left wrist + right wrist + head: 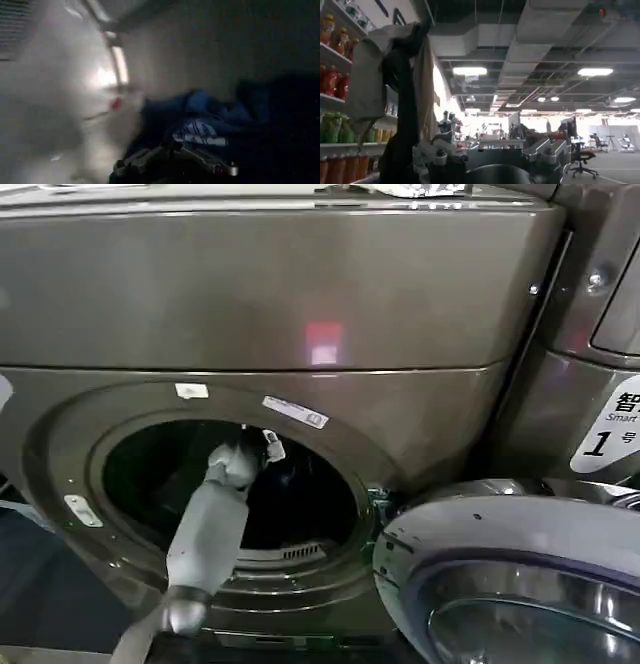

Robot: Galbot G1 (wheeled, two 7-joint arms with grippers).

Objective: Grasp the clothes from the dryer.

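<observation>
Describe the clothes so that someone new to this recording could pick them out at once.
Start at the dryer, the big bronze-grey machine with the round open port, where the left arm reaches in. In the left wrist view, the clothes lie inside the dark drum just beyond the left gripper. They are a soft, crumpled navy-blue bundle with a white-and-blue patch, unlike the smooth pale drum wall beside them.

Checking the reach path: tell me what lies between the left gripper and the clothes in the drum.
Nothing shows between them. In the left wrist view the left gripper sits just short of the blue clothes inside the dryer.
</observation>
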